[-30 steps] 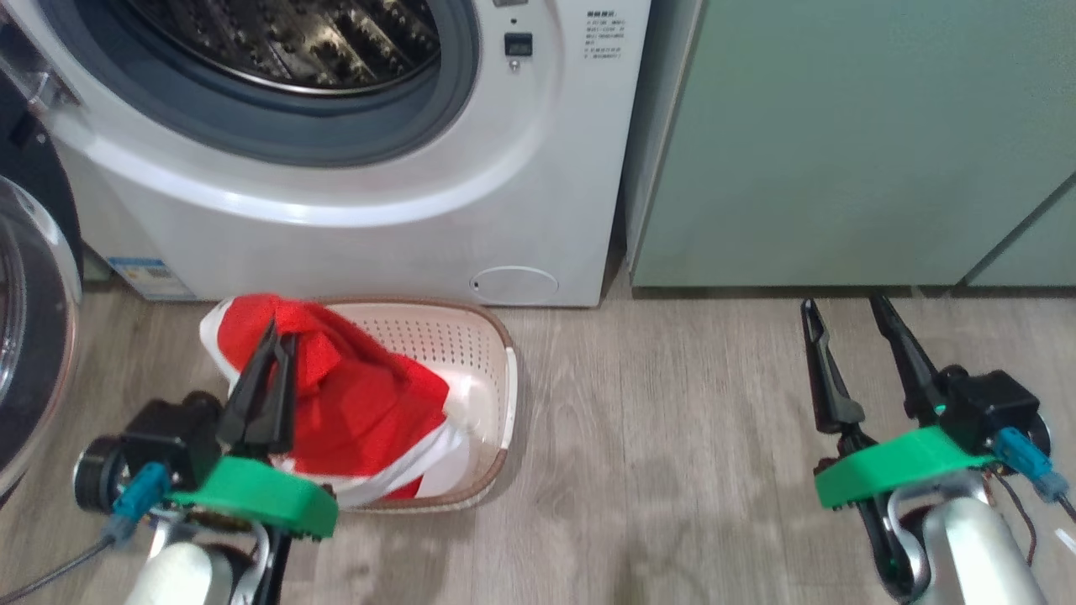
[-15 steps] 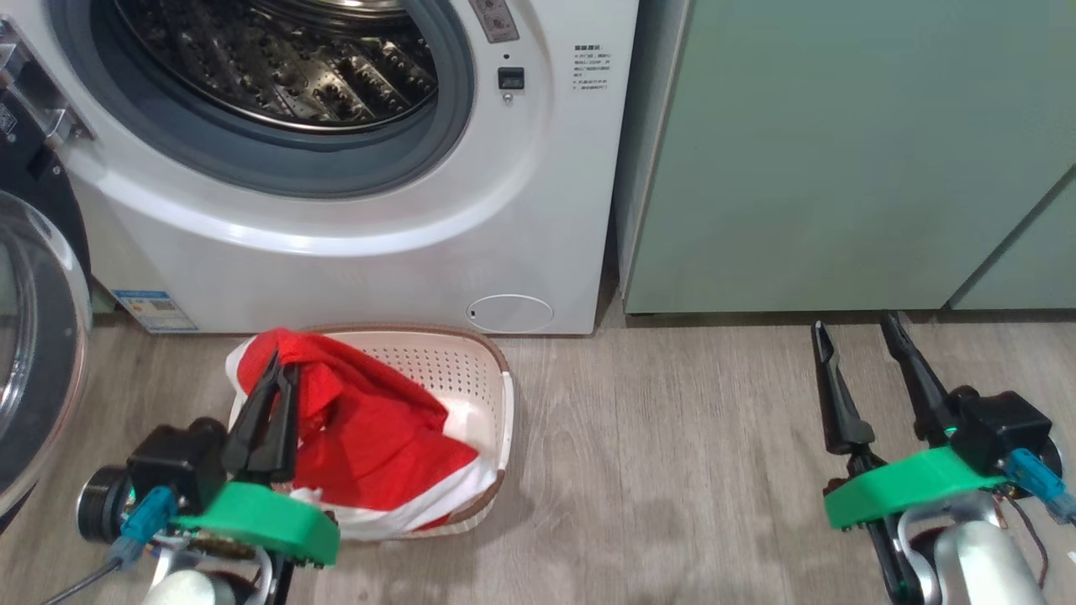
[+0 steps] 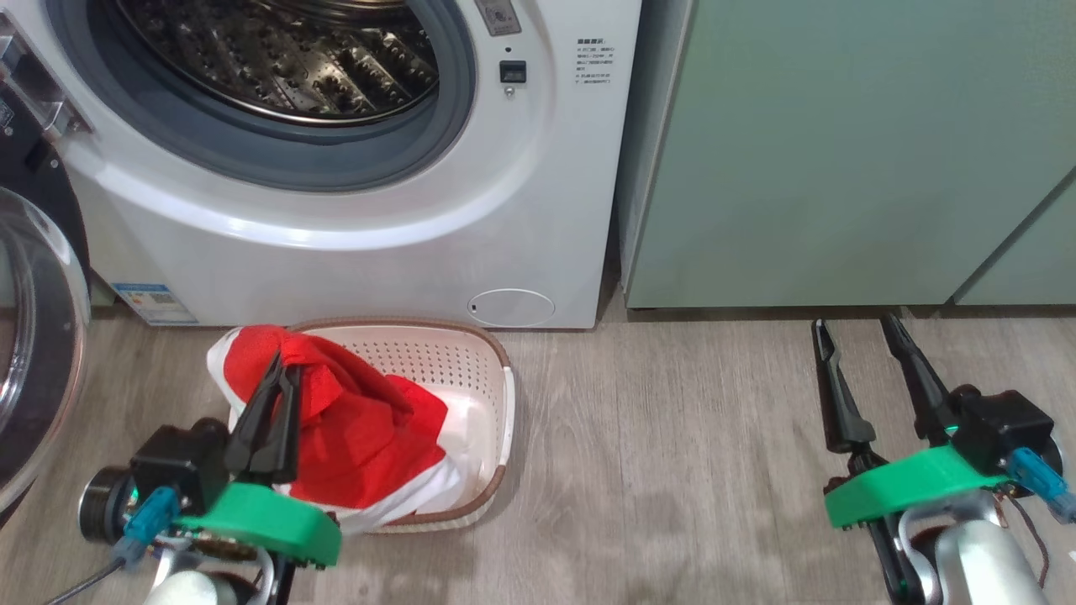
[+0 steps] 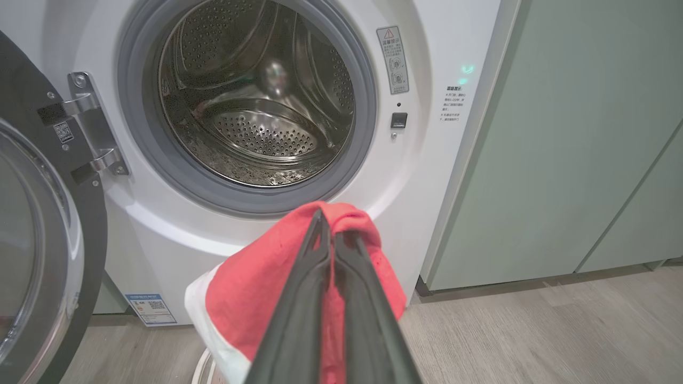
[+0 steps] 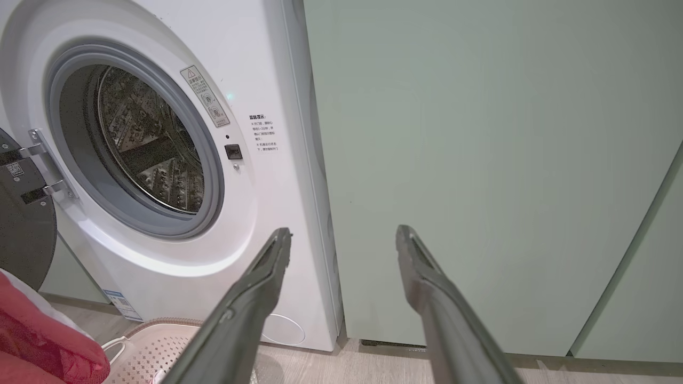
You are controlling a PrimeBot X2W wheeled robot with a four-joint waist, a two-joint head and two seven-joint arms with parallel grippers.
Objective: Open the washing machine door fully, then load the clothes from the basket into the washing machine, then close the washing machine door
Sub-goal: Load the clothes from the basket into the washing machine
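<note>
Since a moment ago the clothes [image 3: 361, 437] have stayed about where they were, held by the left gripper [image 3: 284, 365]. Its two fingers are pressed together, pinching the red cloth. The rest of the cloth hangs down to the right of the tips, into the basket. Past the tips is the washing machine [image 3: 336, 252]. The washing machine door [image 3: 38, 361] stands open on that gripper's left. The right gripper [image 3: 851, 323] has its fingers spread apart, holding nothing, facing a green cabinet [image 3: 841, 151].

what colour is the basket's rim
Brown, on the cream perforated plastic basket; shows best in the head view.
</note>
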